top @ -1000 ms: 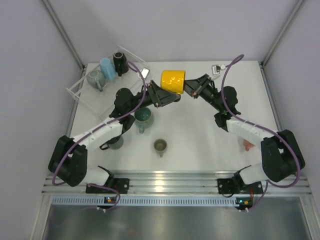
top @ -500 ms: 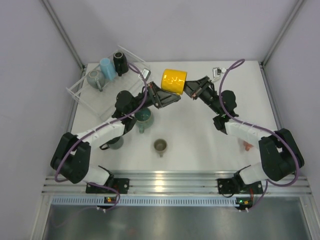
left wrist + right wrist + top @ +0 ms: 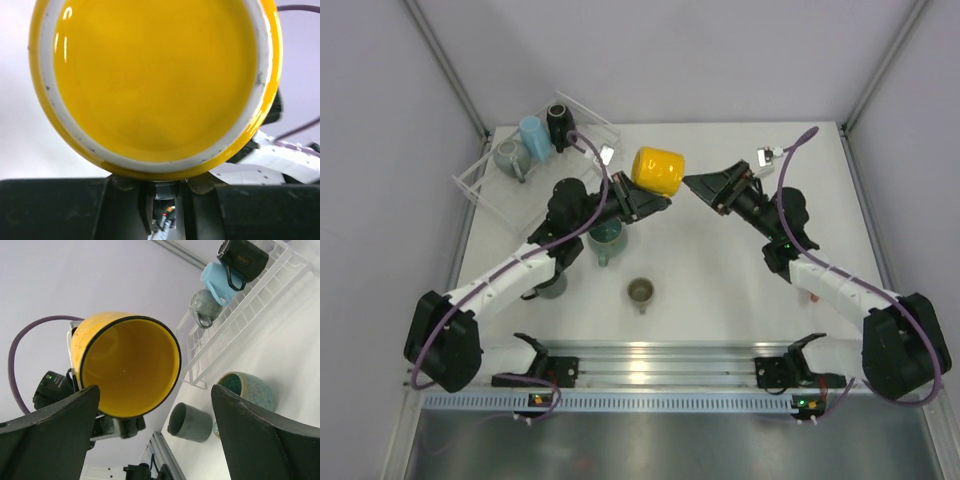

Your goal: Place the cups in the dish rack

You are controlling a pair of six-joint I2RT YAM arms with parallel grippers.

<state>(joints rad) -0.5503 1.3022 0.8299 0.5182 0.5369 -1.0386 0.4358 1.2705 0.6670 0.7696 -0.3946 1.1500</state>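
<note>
step: loading yellow cup (image 3: 657, 172) | my left gripper (image 3: 642, 203) pinches it aloft | right gripper (image 3: 700, 185) spread, apart | next: lower into rack (image 3: 480, 185)

The round yellow mug (image 3: 658, 171) is smooth and glossy, its base ringed by a duller white band with dark chips. The clear plastic dish rack (image 3: 485, 190) shines faintly. The teal rounded cup (image 3: 247, 390) has a speckled glaze. The white tabletop (image 3: 720, 270) looks matt; the metal rail (image 3: 660, 358) along its near edge gleams.
</note>
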